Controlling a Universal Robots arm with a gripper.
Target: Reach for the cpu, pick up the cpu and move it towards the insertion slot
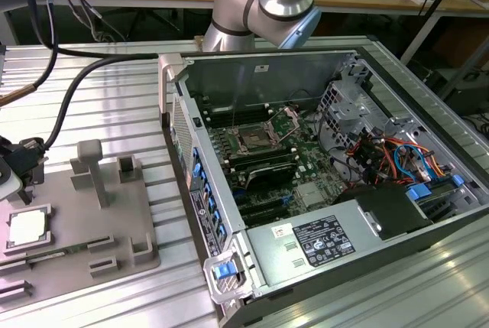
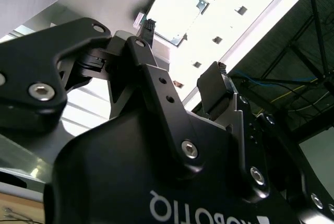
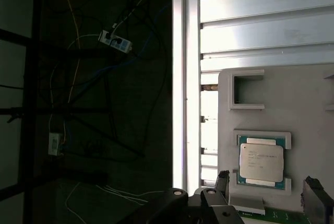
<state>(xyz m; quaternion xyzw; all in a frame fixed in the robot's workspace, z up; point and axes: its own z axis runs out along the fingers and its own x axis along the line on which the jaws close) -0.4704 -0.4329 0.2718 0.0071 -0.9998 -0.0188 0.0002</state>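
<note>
The cpu (image 1: 27, 228), a silvery square chip with a thin green rim, lies in a raised frame on the grey fixture plate (image 1: 114, 221) at the exterior view's left. My gripper (image 1: 23, 171) hangs just above and behind it at that view's left edge. In the first wrist view the cpu (image 3: 261, 162) sits just beyond my gripper (image 3: 269, 182), whose two black fingertips stand apart on either side of it. The second wrist view shows the open gripper (image 2: 182, 51) with the cpu (image 2: 175, 12) beyond, untouched. The insertion slot (image 1: 252, 141), a silver-framed square socket, sits on the motherboard inside the computer case.
The open computer case (image 1: 328, 160) lies on the ribbed metal table (image 1: 114, 99), with cables and drive bays at its right side. The fixture plate carries a tall grey post (image 1: 92, 171), small brackets and a green memory stick (image 1: 53, 250). The table edge (image 3: 180, 78) runs beside the plate.
</note>
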